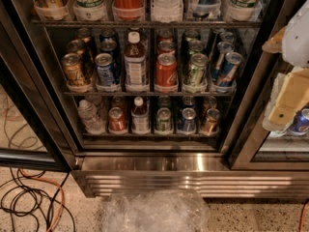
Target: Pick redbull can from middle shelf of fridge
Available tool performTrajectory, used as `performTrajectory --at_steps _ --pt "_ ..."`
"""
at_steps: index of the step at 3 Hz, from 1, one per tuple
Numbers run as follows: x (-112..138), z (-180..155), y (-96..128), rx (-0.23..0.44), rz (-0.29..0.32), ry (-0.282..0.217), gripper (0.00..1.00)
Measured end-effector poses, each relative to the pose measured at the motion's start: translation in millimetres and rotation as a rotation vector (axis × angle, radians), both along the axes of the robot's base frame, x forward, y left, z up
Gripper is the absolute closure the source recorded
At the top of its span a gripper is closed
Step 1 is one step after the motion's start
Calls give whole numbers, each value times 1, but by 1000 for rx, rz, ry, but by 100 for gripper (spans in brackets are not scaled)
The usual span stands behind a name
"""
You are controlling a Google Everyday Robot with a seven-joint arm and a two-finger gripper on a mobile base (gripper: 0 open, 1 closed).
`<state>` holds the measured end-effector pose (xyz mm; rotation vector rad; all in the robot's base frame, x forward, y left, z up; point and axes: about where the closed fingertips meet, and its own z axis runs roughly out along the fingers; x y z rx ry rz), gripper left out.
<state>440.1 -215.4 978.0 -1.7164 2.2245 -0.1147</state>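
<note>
The fridge [159,170] stands open in front of me, above its ribbed steel base. The middle shelf [145,94] holds lanes of full-size cans. Slim blue-and-silver redbull cans [230,67] lean in the rightmost lane, with more behind them [219,56]. To their left stand a green-and-silver can [195,70], a red Coke can [165,71], a bottle [135,62], a dark-blue Pepsi can [105,69] and a gold can [73,69]. My gripper [284,111], white and tan, hangs at the right edge, outside the fridge, right of and slightly below the redbull cans. It holds nothing that I can see.
Cans stand on the rack above [145,22]. Smaller cans and bottles stand on the rack below [149,135]. The black door frame [246,110] lies between gripper and cans. Cables [29,199] lie on the floor at left. Crumpled clear plastic [154,211] lies before the base.
</note>
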Motion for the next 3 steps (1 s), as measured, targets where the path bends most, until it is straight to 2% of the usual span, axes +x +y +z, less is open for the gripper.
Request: performTrajectory --at_steps 2,3 --pt "1 -2 3 25 -16 -7 0" --pt "-3 -31 8 148 -143 11 0"
